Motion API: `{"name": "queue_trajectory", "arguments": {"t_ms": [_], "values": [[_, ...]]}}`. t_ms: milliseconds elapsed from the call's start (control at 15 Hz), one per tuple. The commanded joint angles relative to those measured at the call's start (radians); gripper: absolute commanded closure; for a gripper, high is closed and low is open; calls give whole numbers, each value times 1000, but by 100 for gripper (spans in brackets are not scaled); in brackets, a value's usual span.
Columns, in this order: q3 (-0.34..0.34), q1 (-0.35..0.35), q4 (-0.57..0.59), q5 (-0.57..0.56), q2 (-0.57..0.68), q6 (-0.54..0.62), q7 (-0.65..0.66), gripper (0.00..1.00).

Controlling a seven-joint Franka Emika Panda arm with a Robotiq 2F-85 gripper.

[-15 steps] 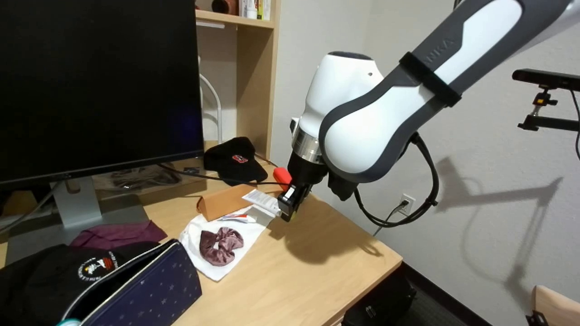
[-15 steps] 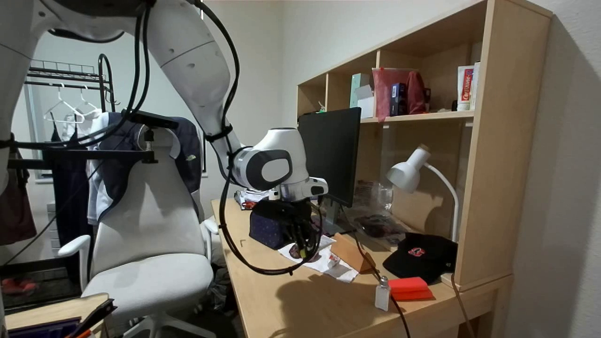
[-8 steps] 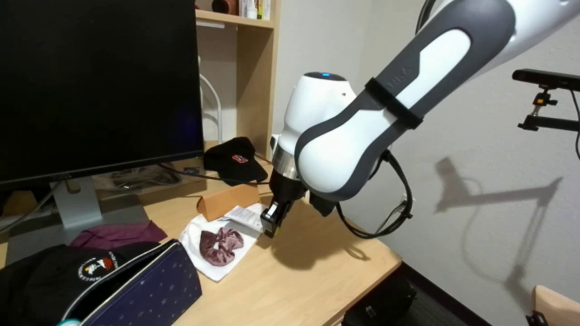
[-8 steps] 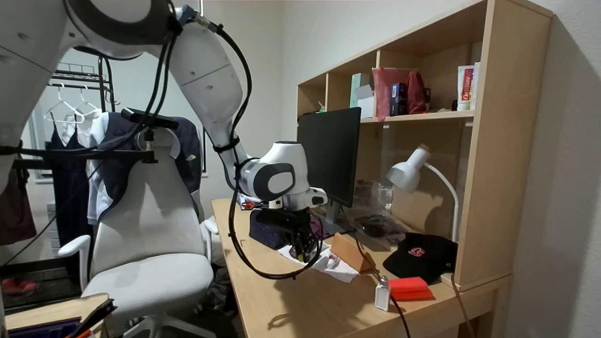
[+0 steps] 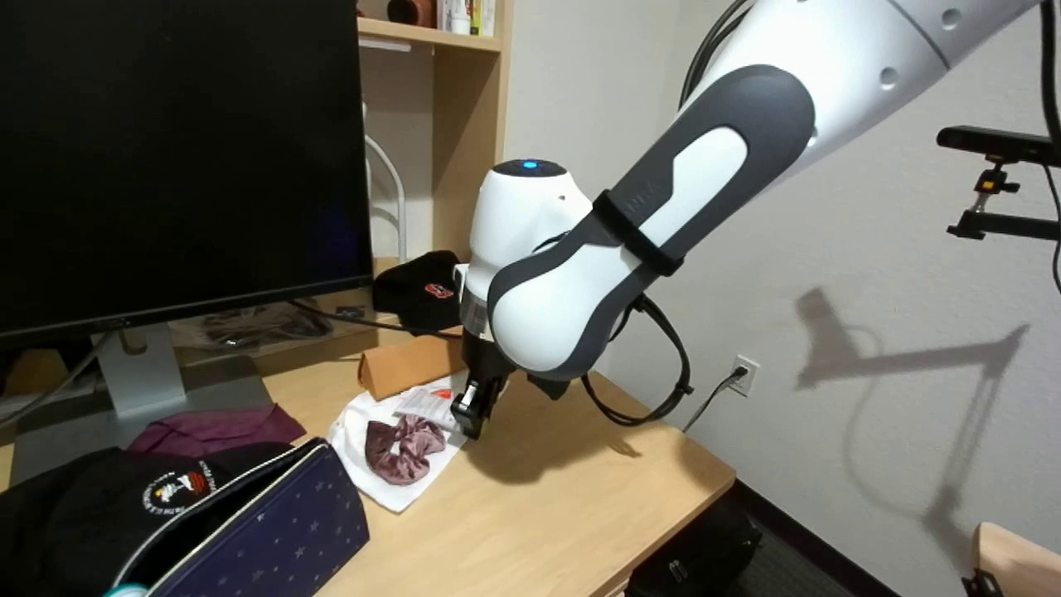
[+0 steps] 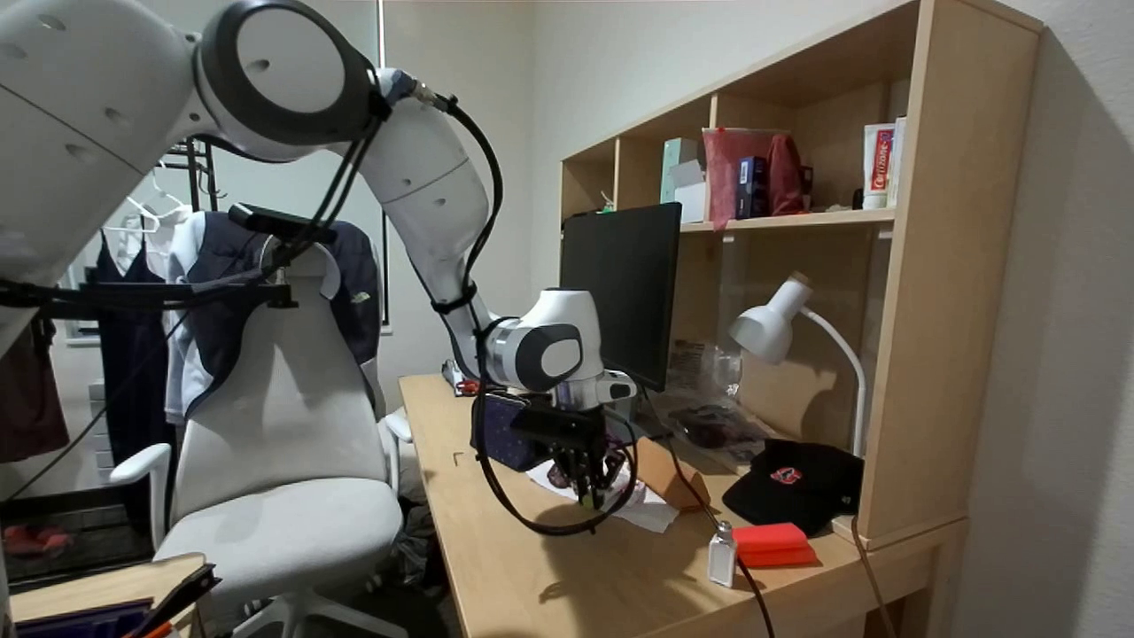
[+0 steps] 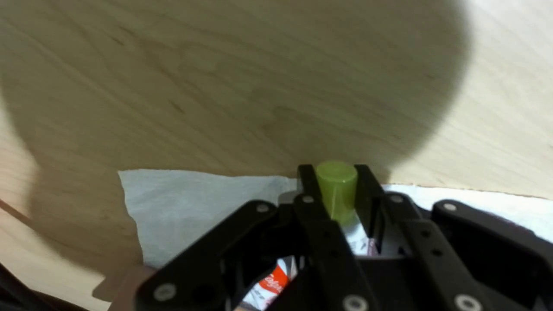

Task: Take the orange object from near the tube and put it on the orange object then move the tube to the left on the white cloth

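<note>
Fingers [image 7: 367, 185] pinched green cap [image 7: 338, 190] of tube [image 5: 424, 405], which extended over white cloth [image 7: 185, 203] near scrunchie [image 5: 404, 452]; couldn't tell if tube touched cloth. Orange case [image 5: 408, 367] sat at cloth's edge on table [image 5: 564, 522]. Red-orange object [image 6: 773, 545] lay well apart from tube, just beside glass shaker [image 6: 721, 558], in an exterior view.

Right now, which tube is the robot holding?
The green-capped tube, pinched in the gripper; the red-labelled tube lies on the white cloth, not gripped.
</note>
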Motion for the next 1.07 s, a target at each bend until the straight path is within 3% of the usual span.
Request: {"name": "queue_trajectory", "arguments": {"t_ms": [0, 467, 733, 1000], "values": [[-16, 20, 76, -25, 44, -50, -4, 44], [-53, 58, 32, -38, -50, -118, 50, 2], [-56, 61, -55, -34, -176, -206, 86, 0], [-85, 85, -219, -103, -367, -269, 209, 0]]}}
